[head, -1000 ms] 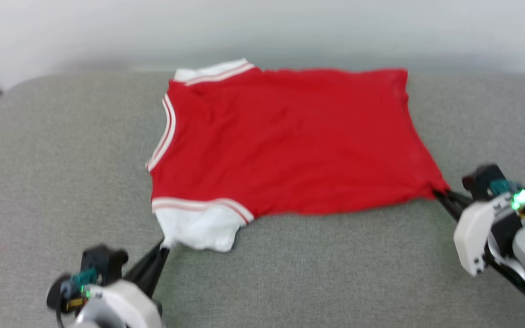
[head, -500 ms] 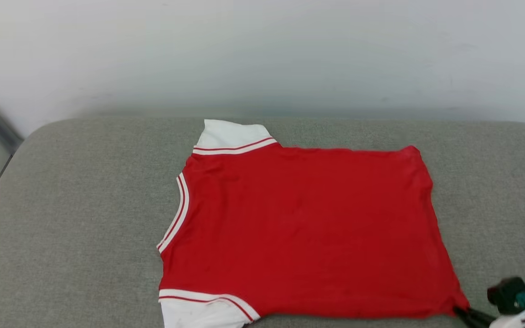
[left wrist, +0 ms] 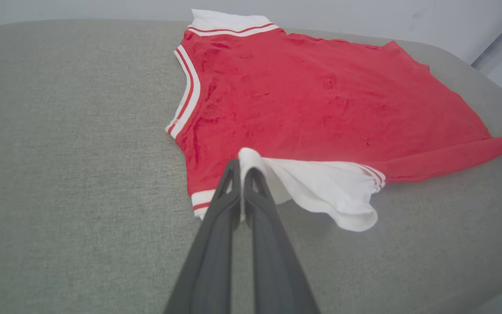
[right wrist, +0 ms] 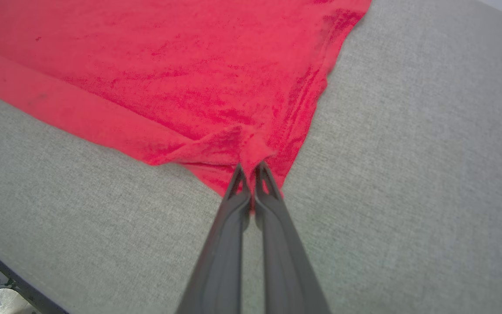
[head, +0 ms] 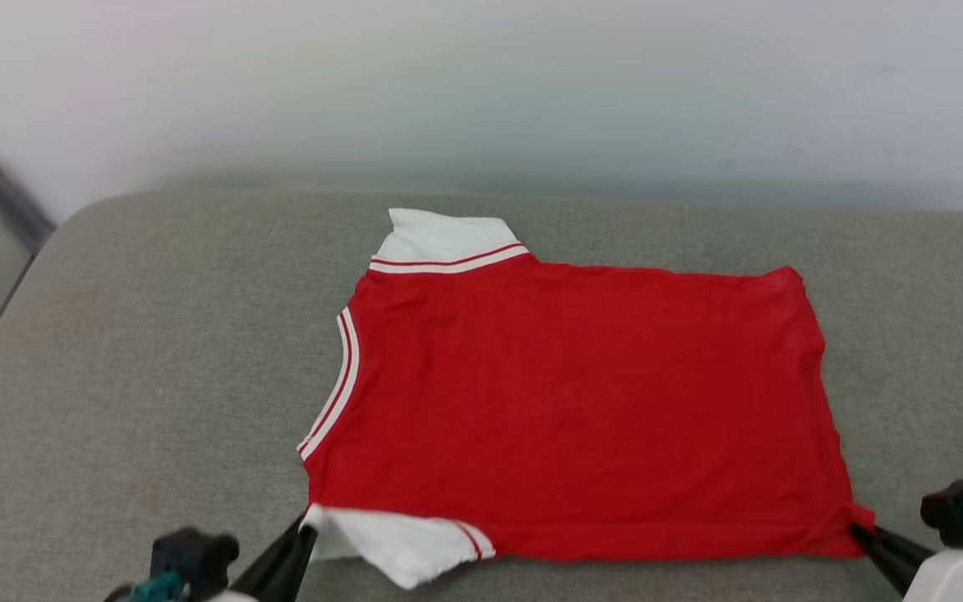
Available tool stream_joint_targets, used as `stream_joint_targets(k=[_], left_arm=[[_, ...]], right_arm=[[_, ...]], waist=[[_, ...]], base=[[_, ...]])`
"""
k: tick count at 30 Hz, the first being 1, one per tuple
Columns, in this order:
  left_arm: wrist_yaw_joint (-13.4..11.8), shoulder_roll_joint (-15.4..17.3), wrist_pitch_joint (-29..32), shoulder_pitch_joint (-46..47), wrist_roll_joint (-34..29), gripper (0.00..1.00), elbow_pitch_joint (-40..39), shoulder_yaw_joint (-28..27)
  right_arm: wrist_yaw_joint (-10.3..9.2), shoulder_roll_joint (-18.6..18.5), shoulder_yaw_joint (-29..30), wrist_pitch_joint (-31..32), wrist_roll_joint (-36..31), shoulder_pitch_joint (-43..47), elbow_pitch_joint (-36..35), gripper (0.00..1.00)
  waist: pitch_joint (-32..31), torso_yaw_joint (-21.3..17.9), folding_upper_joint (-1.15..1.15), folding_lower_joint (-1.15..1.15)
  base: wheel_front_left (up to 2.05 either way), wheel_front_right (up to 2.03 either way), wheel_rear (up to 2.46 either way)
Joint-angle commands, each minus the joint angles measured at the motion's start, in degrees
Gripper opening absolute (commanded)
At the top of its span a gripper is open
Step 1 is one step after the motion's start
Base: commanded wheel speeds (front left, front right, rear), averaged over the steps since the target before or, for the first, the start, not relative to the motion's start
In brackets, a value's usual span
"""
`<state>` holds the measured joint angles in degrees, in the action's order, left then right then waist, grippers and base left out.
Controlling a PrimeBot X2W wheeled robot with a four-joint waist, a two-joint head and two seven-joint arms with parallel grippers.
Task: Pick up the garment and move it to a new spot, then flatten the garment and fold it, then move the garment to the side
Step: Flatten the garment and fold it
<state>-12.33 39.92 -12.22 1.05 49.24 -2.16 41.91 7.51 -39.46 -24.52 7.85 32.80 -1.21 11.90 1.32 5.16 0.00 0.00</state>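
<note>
Left gripper (left wrist: 242, 165): jaws clamped on white sleeve (left wrist: 320, 187) of red jersey-style shirt (head: 582, 401).
Right gripper (right wrist: 251, 168): jaws pinched its hem corner (right wrist: 251, 150).
Risk: shallow pinches (mere tips) could slip.

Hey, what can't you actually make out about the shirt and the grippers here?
Underside of the garment: pressed to the cushion, so any print there is hidden.
Head view: body of the left gripper is cut off by the bottom edge.
Head view: body of the right gripper is cut off at the bottom right corner.
Wrist views: how much cloth each pinch holds is covered by the fingers.
</note>
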Motion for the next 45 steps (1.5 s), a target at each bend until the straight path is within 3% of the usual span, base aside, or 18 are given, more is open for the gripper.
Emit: stream_joint_targets(k=[1, 9, 16, 27, 37, 38, 39, 40, 41, 42, 45], left_arm=[[0.5, -0.5, 0.4, 1.9, -0.4, 0.00, 0.0, -0.1], [4.7, -1.2, 2.7, 15.0, -2.8, 0.00, 4.5, -1.3], [8.2, -2.5, 3.5, 23.2, -2.9, 0.00, 11.3, -2.3], [13.6, -6.5, 4.8, 30.1, -2.5, 0.00, 26.2, -0.5], [18.0, -11.4, 4.2, 32.8, -1.6, 0.00, 39.6, 2.3], [18.3, -11.4, 4.2, 33.1, -1.5, 0.37, 40.3, 2.4], [18.4, -11.3, 4.2, 33.4, -1.8, 1.00, 40.7, 2.7], [18.6, -11.2, 4.0, 33.9, -1.9, 1.00, 41.1, 2.8], [18.7, -10.9, 3.9, 34.3, -2.1, 1.00, 41.2, 2.9], [18.7, -10.6, 4.1, 34.7, -2.3, 1.00, 41.3, 3.0], [19.0, -9.3, 4.6, 36.5, -2.6, 1.00, 40.9, 3.2]], right_arm=[[-0.04, 0.3, 0.6, 0.5, -0.5, -0.5, -0.7, 0.00], [-0.04, 1.9, 3.7, 3.7, -2.2, -5.4, -4.2, 0.00], [-0.04, 3.1, 4.8, 4.9, -2.4, -10.8, -3.0, 0.00], [-0.04, 4.5, 0.5, 5.5, -2.3, -18.3, 3.1, 0.00], [-0.03, 5.6, -2.8, 4.4, -0.8, -20.3, 7.0, 0.00], [-0.03, 5.6, -2.7, 4.3, -0.5, -20.4, 7.2, 0.01], [-0.03, 5.6, -2.5, 4.0, -0.5, -20.4, 7.2, 0.26], [-0.03, 5.6, -2.4, 4.0, -0.3, -20.3, 7.2, 0.46], [-0.03, 5.5, -2.3, 4.0, -0.2, -20.2, 7.0, 0.95], [-0.03, 5.4, -2.0, 3.7, -0.1, -20.0, 6.7, 1.00], [-0.03, 5.1, -1.1, 3.3, 0.0, -19.1, 5.4, 1.00]], waist=[[0.7, -0.1, 0.00, 0.00], [5.7, -1.6, 0.00, 0.00], [11.1, -2.9, 0.00, 0.00], [17.5, -3.7, 0.00, 0.00], [16.4, -4.0, 0.00, 0.00], [15.9, -4.0, 0.00, 0.00], [15.3, -3.9, 0.00, 0.00], [14.7, -3.8, 0.00, 0.00], [14.1, -3.6, 0.00, 0.00], [13.5, -3.5, 0.00, 0.00], [11.6, -3.0, 0.00, 0.00]], base=[[0.00, 0.00, 0.00], [0.00, 0.00, 0.00], [0.00, 0.00, 0.00], [0.00, 0.00, 0.00], [0.00, 0.00, 0.00], [0.00, 0.00, 0.00], [0.00, 0.00, 0.00], [0.00, 0.00, 0.00], [0.00, 0.00, 0.00], [0.00, 0.00, 0.00], [0.00, 0.00, 0.00]])
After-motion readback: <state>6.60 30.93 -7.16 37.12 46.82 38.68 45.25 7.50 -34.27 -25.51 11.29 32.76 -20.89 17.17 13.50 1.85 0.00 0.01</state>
